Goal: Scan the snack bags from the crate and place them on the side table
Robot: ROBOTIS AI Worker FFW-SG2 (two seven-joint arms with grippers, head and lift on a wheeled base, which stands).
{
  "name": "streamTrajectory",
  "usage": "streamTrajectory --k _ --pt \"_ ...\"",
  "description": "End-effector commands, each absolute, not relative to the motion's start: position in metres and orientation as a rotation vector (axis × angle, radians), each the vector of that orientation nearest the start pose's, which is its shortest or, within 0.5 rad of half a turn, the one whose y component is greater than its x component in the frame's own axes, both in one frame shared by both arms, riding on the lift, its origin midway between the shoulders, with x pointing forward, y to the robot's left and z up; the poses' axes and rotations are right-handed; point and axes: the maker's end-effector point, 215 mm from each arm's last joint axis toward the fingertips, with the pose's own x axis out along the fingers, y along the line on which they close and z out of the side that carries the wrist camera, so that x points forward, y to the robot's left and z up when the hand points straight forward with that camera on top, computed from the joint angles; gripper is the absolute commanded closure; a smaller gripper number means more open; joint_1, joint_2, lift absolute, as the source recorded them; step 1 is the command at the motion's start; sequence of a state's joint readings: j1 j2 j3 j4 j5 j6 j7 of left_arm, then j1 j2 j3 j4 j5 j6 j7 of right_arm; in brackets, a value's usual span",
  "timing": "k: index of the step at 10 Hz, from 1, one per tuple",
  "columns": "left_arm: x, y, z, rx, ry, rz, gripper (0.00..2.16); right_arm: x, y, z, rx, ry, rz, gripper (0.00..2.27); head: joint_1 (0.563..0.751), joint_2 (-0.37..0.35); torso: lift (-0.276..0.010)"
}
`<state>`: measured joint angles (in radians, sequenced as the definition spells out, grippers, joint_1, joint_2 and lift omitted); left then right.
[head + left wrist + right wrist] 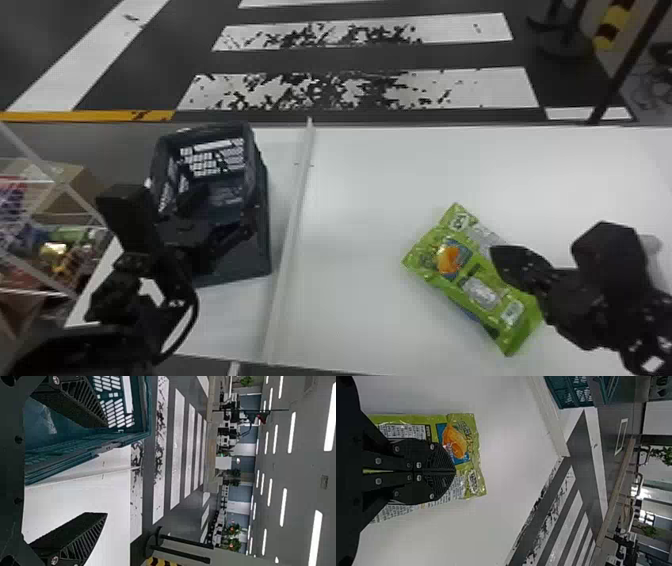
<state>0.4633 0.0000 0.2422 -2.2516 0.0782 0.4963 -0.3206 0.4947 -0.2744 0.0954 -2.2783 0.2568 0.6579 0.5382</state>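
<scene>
Jaws meet on the right gripper (455,471), over the bag (450,257), and stand apart on the left gripper (107,470), at the crate (262,240). One bag's out, towards the table's (360,200) near edge; I can't tell if it's scanned. Side-table placing probably remains.

Black arms (122,215); silver screws (378,460)

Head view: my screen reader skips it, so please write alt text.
A green plastic snack bag lies on a white table, the right black claw over its edge. The left black claw is at a dark perforated plastic crate.
</scene>
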Motion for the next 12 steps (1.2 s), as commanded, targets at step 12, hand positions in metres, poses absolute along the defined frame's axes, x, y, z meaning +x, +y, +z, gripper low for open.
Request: streamTrajectory --k 12 --pt "0.436 0.28 -0.347 -0.02 0.271 -0.116 0.08 0.371 -0.056 -0.506 -0.557 0.59 0.835 2.21 0.695 0.322 -0.094"
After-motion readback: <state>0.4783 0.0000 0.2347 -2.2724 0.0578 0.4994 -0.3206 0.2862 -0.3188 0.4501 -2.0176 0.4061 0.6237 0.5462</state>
